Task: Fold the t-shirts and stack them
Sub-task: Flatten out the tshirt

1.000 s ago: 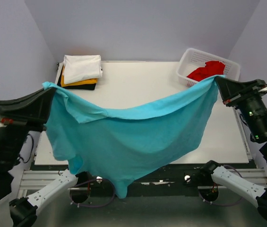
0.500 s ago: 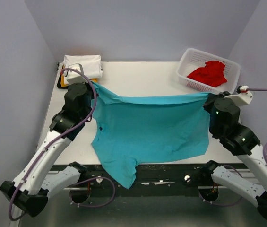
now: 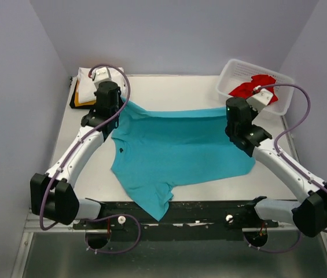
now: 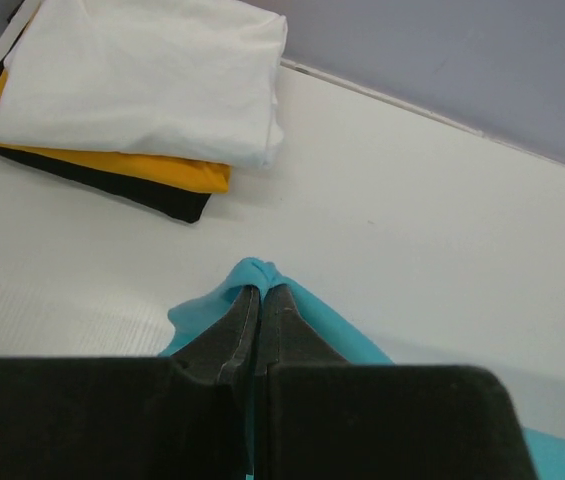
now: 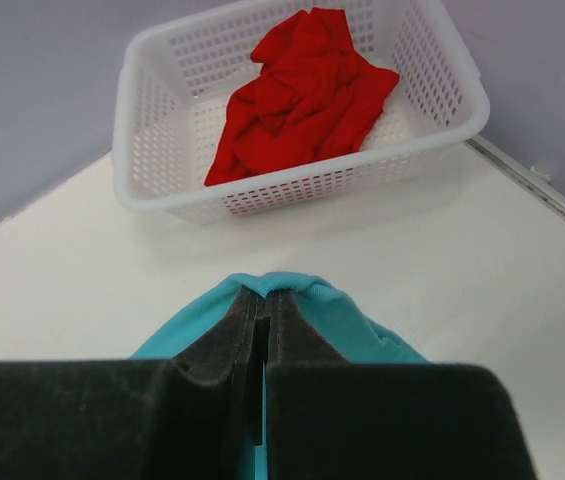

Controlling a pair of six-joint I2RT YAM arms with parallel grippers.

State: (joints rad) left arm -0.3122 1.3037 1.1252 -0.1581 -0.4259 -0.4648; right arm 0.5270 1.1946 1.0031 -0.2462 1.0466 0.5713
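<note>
The near part of the teal t-shirt (image 3: pixel 175 147) lies spread over the middle of the table, one sleeve hanging over the near edge. My left gripper (image 3: pixel 118 106) is shut on its far left corner (image 4: pixel 252 270). My right gripper (image 3: pixel 228 110) is shut on its far right corner (image 5: pixel 282 283). Both hold the far edge stretched between them, well above the table. A folded stack stands at the far left: white t-shirt (image 4: pixel 147 75) on top, yellow-orange (image 4: pixel 152 170) under it, black (image 4: pixel 162 200) at the bottom. The red t-shirt (image 5: pixel 302 85) lies crumpled in the basket.
The white plastic lattice basket (image 3: pixel 228 78) stands at the far right corner, also seen in the right wrist view (image 5: pixel 162 120). The table's near edge (image 3: pixel 209 204) runs below the shirt. Grey walls close in on three sides.
Both grippers have carried the teal shirt from held up high down and away to the far part of the table. The shirt's near part now lies on the table, while its far edge is still held up.
</note>
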